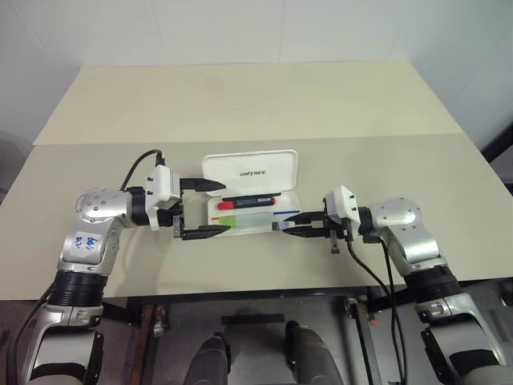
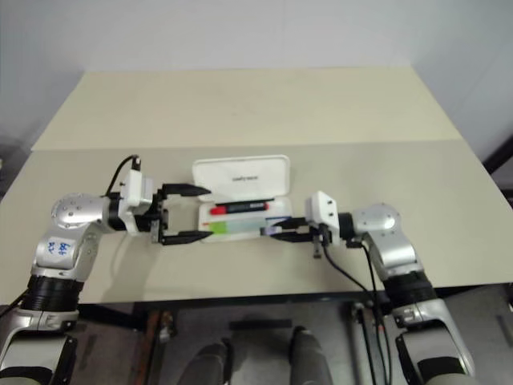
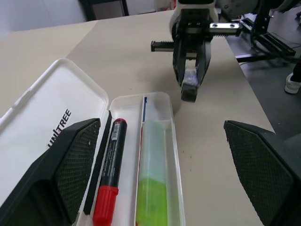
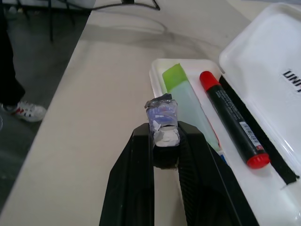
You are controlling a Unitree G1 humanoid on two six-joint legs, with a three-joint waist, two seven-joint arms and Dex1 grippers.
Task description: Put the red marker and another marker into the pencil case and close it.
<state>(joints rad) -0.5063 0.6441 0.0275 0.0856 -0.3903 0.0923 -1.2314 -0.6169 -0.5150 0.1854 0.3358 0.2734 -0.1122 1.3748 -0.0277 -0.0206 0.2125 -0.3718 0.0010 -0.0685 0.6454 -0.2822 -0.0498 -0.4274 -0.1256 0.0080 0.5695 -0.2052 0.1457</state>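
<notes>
Beige table (image 1: pixel 264 104) carries everything. Right gripper (image 1: pixel 290 228) has its jaws pinched on a small grey crumpled piece (image 4: pixel 162 121), just beside the right end of the pencil case (image 1: pixel 250 171). Left gripper (image 1: pixel 210 210) has its jaws spread wide at the case's left end. Inside the open case lie the red marker (image 3: pixel 109 176) and the light-green marker (image 3: pixel 153 174), side by side.

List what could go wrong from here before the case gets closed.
1. The right pincer is shut on a small crumpled scrap right beside the pencil case; it might nudge the tray.
2. The left pincer is open, its fingers straddling the case's end; closing the lid could trap one.
3. The red marker and green marker lie in the tray; a jolt might tip them out.
</notes>
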